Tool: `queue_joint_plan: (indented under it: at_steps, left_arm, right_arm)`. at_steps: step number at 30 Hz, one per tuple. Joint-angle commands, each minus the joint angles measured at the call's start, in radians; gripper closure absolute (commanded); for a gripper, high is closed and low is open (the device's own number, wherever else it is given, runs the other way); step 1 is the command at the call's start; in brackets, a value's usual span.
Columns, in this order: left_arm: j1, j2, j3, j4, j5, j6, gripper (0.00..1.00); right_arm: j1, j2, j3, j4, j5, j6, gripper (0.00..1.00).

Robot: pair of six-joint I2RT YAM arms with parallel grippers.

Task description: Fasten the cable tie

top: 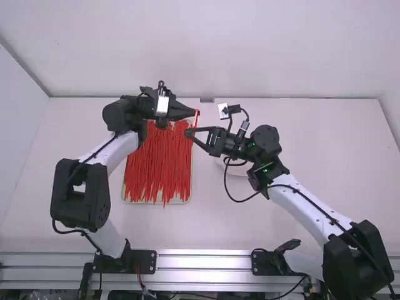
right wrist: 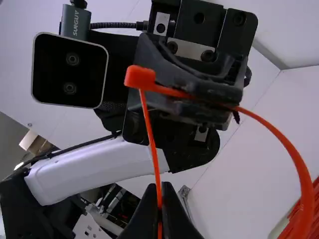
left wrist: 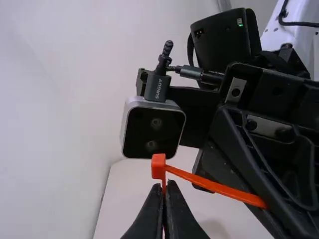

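A red cable tie (top: 196,117) hangs in the air between both grippers, above the far end of the tie pile. My left gripper (top: 191,112) is shut on it just below its square head (left wrist: 158,166); the strap (left wrist: 214,186) runs off into the right arm's black fingers. My right gripper (top: 191,134) is shut on the thin strap (right wrist: 149,134) a short way from the head (right wrist: 139,77). The rest of the strap bends in a wide loop (right wrist: 285,149). The two grippers sit close, tip to tip.
A pile of dozens of loose red cable ties lies on a beige board (top: 187,187) on the white table, under the left arm. The right arm's cable (top: 228,187) hangs in a loop near the table. Open table (top: 337,144) stretches to the right.
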Motion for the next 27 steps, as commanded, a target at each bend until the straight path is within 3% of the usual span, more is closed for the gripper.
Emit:
queue_joint_plan:
  at_steps: [1, 27]
  left_arm:
    - [-0.009, -0.009, -0.006, 0.008, 0.019, 0.015, 0.99]
    - [-0.063, -0.01, -0.019, 0.008, 0.047, 0.008, 0.99]
  right_arm:
    - [0.0, 0.002, -0.009, 0.022, 0.013, 0.01, 1.0]
    - [-0.092, 0.002, -0.008, 0.07, 0.027, 0.036, 1.0]
